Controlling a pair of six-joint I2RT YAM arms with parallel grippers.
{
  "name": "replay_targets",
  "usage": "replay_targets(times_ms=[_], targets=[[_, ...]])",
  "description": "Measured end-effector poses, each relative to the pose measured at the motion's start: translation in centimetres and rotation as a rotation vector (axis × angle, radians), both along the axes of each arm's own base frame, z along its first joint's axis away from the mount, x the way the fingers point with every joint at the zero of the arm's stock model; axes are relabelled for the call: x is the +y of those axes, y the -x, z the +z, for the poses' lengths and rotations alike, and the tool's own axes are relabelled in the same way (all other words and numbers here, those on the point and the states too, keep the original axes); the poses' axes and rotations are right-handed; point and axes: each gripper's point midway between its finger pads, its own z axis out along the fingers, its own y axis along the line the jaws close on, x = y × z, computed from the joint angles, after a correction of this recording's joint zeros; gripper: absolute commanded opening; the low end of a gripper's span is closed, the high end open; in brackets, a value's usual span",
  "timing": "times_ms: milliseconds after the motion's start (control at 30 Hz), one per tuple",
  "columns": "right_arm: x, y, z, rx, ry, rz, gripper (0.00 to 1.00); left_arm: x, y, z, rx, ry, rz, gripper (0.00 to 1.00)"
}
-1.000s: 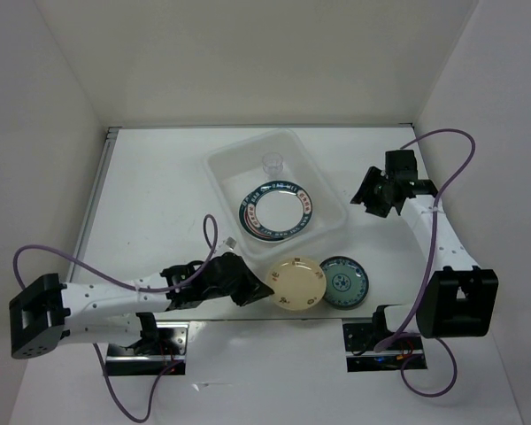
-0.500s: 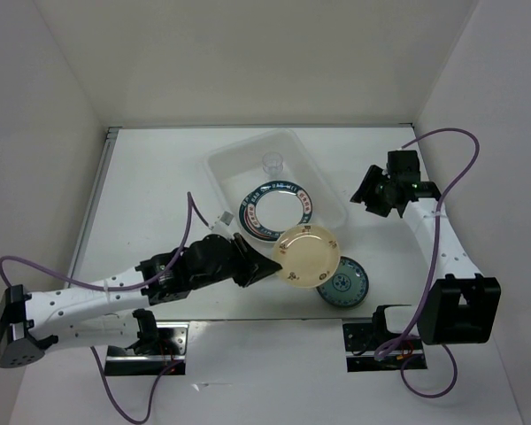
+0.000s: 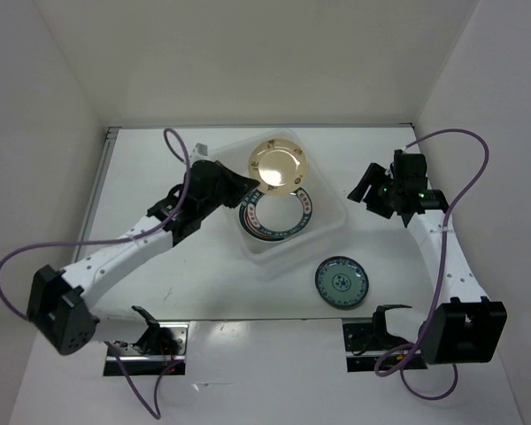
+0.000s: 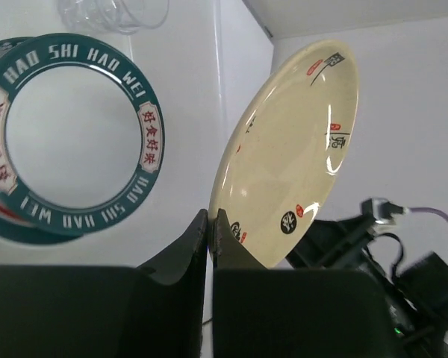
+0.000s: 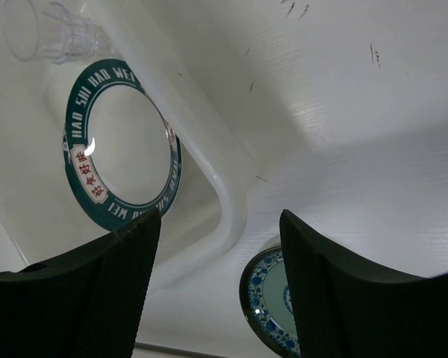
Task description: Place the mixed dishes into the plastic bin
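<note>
So the cream-yellow plate (image 3: 280,166) is up in the air over the far end of the plastic bin (image 3: 323,177), clear of the stuff inside. The left gripper (image 3: 243,181) has it by the rim. In the left wrist view the two fingers (image 4: 198,239) are pinched tight on the plate's edge, with nearly the whole plate sticking out past the tips. It has little red and black marks around its face (some kind of lettering, too small for me to read).

Down in the bin a green-rimmed plate (image 3: 276,212) lies flat on the floor, with white "HAO SHI HAO WEI" lettering and red patches on its ring. Another rim peeks out from under its left side in the left wrist view, so it looks stacked on something, but I can't tell what. A clear cup (image 5: 48,33) stands in the bin just past that plate. From the top camera the held plate hides it.

The bin sits around the middle of the table (image 3: 159,274), more toward the far edge and turned a bit askew.

The teal plate (image 3: 341,283) lies flat on the table, near the bin's near-right corner but not touching it.

The right gripper (image 3: 372,190) hangs beside the bin's right side. Its fingers are spread apart with nothing between them, and its own camera looks at a slant across the bin's rim.
</note>
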Motion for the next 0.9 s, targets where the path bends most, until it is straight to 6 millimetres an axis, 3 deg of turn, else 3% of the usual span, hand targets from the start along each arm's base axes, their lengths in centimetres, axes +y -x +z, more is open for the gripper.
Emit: replay_targets(times_ms=[167, 300, 600, 733, 800, 900], targets=[[0.2, 0.6, 0.4, -0.017, -0.010, 0.009, 0.71, -2.7, -3.2, -3.8, 0.033, -0.115, -0.067, 0.00], [0.3, 0.8, 0.6, -0.027, -0.012, 0.012, 0.72, -3.0, -3.5, -7.8, 0.099, -0.210, -0.101, 0.00], [0.3, 1.0, 0.4, -0.023, -0.014, 0.014, 0.72, -3.1, -3.9, -13.3, 0.207, -0.338, -0.141, 0.05], [0.3, 1.0, 0.6, -0.031, -0.014, 0.014, 0.72, -3.3, -4.1, -15.0, 0.245, -0.375, -0.153, 0.17], [0.3, 1.0, 0.7, -0.034, -0.013, 0.014, 0.72, -3.2, -4.2, -15.2, 0.247, -0.388, -0.156, 0.32], [0.3, 1.1, 0.8, -0.036, -0.013, 0.014, 0.72, -3.1, -4.5, -14.9, 0.236, -0.393, -0.145, 0.38]])
